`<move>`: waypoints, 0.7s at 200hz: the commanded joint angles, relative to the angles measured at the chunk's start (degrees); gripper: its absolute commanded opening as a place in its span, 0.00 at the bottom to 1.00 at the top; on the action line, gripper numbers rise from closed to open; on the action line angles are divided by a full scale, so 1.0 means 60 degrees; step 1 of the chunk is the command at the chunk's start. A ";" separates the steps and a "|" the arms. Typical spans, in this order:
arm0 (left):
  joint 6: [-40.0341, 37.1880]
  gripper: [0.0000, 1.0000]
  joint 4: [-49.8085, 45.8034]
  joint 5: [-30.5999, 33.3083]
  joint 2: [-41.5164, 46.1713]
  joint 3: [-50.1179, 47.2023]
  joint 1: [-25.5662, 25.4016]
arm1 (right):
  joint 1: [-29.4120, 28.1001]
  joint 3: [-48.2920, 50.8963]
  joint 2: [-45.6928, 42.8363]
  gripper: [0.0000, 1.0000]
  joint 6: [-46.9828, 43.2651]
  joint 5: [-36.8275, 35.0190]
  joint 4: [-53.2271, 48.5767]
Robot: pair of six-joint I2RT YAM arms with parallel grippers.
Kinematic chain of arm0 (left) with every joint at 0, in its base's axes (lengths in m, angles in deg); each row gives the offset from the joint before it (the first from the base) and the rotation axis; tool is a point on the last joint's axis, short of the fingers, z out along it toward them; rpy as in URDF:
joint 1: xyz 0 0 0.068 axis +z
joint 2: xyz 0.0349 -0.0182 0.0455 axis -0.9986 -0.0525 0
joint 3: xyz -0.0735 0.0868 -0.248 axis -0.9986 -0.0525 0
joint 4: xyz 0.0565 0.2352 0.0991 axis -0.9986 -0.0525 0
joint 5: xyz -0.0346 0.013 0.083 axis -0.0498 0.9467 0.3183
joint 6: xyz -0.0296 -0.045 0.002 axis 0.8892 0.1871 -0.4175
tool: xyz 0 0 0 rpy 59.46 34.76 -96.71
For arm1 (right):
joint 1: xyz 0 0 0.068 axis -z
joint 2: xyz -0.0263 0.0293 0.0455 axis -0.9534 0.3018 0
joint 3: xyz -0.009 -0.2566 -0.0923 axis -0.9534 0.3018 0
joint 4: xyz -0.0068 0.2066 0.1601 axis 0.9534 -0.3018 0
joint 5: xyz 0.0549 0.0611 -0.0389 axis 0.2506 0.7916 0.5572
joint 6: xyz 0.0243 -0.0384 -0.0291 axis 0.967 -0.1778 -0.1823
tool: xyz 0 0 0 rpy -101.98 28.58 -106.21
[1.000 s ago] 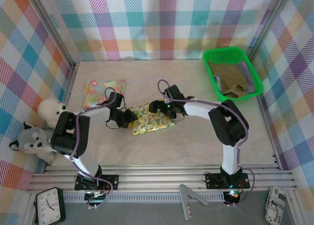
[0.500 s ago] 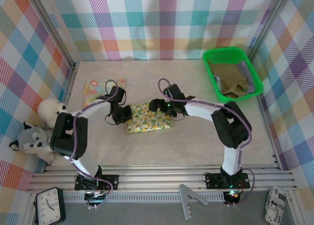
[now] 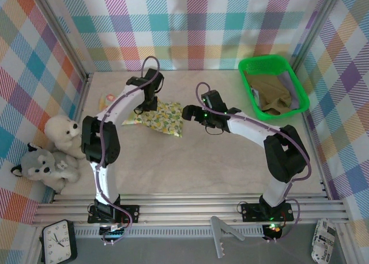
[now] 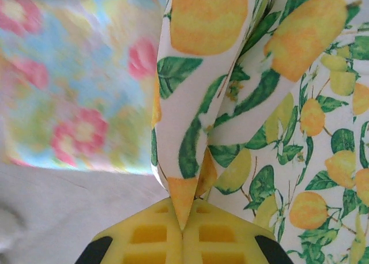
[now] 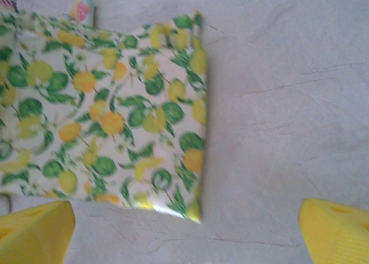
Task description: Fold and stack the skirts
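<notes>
My left gripper [image 3: 142,109] is shut on a raised fold of the yellow-green floral skirt [image 3: 160,117], at its left end. From the left wrist the yellow fingertips [image 4: 150,235] pinch a pointed fold of that lemon-print skirt [image 4: 265,102], with the pale yellow-pink floral skirt [image 4: 75,74] lying just beyond it. That pink skirt [image 3: 107,100] peeks out left of my arm. My right gripper [image 3: 189,112] stands open just right of the lemon skirt [image 5: 104,108], nothing between its fingers [image 5: 34,229]. The olive-khaki skirt [image 3: 271,94] and the lavender-grey one [image 3: 297,100] lie in the tray.
The green plastic tray [image 3: 249,65] stands at the back right. A white plush toy [image 3: 60,131] and a grey one [image 3: 40,166] sit against the left wall. Bare marble tabletop [image 3: 219,160] spreads in front of the arms.
My left gripper closed on the lemon-print skirt and carried it back and left toward the pink floral one. The right gripper drew away to the right, still open.
</notes>
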 commanded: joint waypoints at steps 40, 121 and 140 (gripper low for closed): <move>-0.1976 0.00 -0.1922 0.1941 -0.0776 0.3351 0.0454 | 0.0007 0.0253 -0.0478 0.99 -0.0080 -0.0302 -0.0307; -0.2821 0.00 -0.2751 -0.1504 -0.0481 0.4506 0.2089 | 0.0008 0.0079 -0.0295 0.99 -0.0140 -0.0259 -0.0364; -0.2970 0.00 -0.2765 -0.1815 -0.0498 0.4465 0.2627 | 0.0009 0.0022 -0.0251 0.99 -0.0154 -0.0223 -0.0426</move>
